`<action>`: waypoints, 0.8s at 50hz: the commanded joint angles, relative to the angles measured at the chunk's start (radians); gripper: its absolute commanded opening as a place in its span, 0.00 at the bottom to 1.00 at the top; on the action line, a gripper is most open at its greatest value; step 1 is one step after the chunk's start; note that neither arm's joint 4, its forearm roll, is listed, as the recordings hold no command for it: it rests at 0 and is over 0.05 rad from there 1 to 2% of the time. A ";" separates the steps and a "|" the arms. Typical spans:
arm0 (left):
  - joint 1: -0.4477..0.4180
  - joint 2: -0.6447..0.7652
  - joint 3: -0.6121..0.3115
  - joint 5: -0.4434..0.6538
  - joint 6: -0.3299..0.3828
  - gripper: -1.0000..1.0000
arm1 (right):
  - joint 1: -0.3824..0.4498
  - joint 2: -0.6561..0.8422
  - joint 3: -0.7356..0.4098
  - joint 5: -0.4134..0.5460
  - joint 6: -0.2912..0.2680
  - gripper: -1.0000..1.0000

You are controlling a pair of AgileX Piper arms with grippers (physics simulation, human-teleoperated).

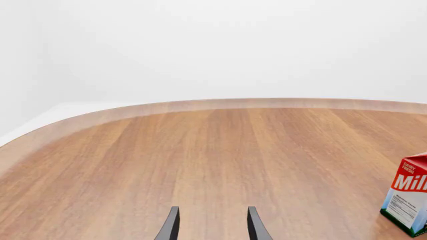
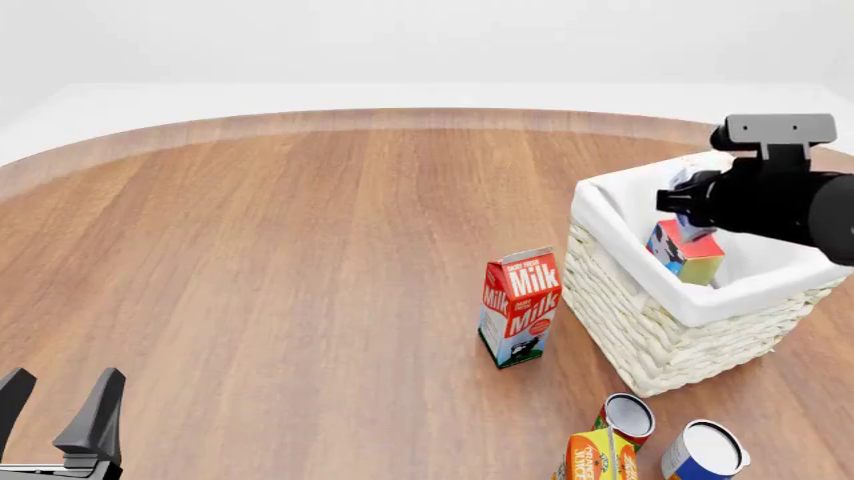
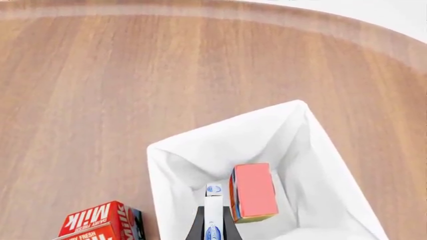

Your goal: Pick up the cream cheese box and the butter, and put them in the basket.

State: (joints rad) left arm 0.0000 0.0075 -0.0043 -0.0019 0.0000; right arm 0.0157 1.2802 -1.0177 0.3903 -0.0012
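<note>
My right gripper (image 3: 213, 220) hangs over the large square white wicker basket (image 2: 641, 340) with its cloth liner, which sits toward the right edge of the round wooden table (image 2: 294, 250). Its fingers are pinching a thin white box with blue markings (image 3: 213, 210), the cream cheese by my reading. The small red and orange butter carton (image 3: 253, 192) already lies inside the basket, just beside that box. My left gripper (image 2: 60, 405) hovers near the table's near-left edge, fingers spread with nothing between them. A tall red milk carton (image 2: 519, 305) stands upright just left of the basket (two cans (image 2: 703, 452) and an orange-yellow carton (image 2: 598, 458) sit at the near edge).
</note>
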 commanded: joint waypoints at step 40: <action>0.000 0.000 0.000 0.000 0.000 1.00 | 0.066 -0.177 -0.151 0.200 -0.104 1.00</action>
State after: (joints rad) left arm 0.0000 0.0075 -0.0043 -0.0019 0.0000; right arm 0.0487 1.1854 -1.0915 0.4901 -0.0517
